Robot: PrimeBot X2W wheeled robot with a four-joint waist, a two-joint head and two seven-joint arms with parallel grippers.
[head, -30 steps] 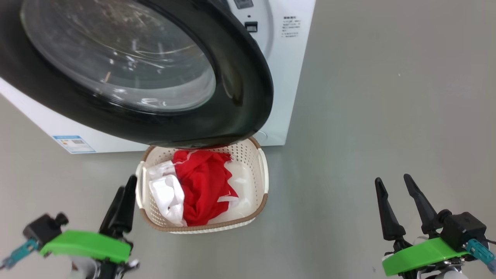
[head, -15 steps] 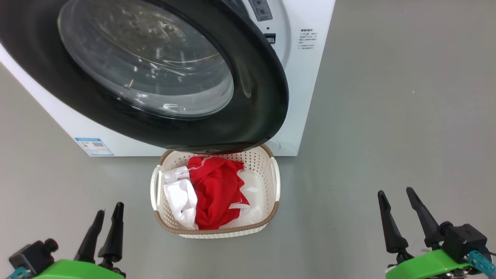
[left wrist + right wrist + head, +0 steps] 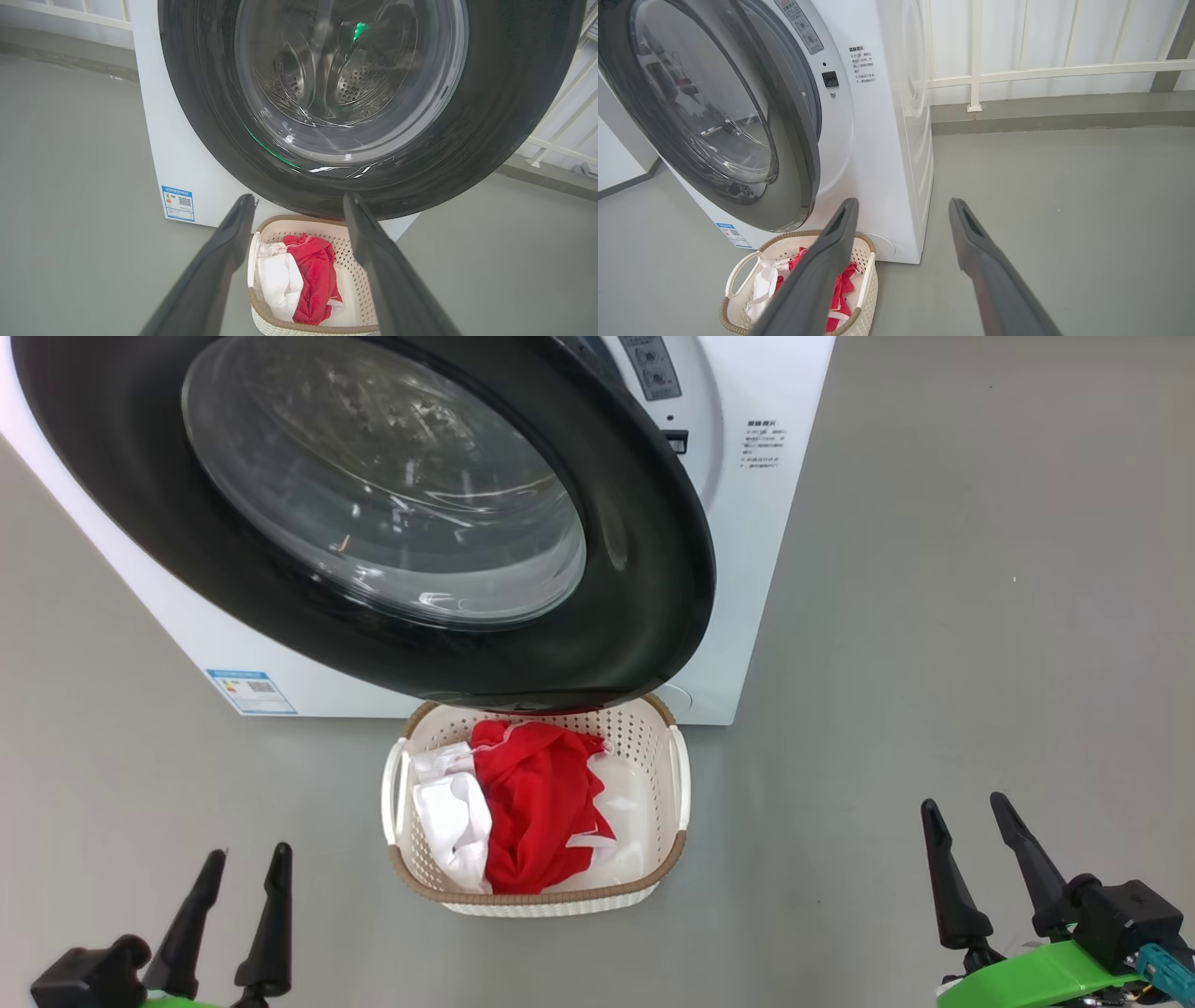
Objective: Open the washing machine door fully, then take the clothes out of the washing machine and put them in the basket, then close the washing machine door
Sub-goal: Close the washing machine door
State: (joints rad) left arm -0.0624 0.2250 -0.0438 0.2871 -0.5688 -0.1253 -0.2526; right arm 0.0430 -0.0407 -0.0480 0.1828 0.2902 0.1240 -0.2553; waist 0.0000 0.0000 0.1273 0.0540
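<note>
clothes (image 3: 532, 803) in basket (image 3: 551, 903), washing machine door (image 3: 644, 569) ajar behind it. left gripper (image 3: 250, 851) and right gripper (image 3: 963, 800) flank basket, both spread, empty.

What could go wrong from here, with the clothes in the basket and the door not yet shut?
1. The washing machine door stands ajar off the washing machine; a light push may leave it unlatched.
2. The basket sits right below the door's lower edge, so an arm reaching in could knock it.
3. The left tool and right tool are open and far back; a long reach may land badly on the door.
</note>
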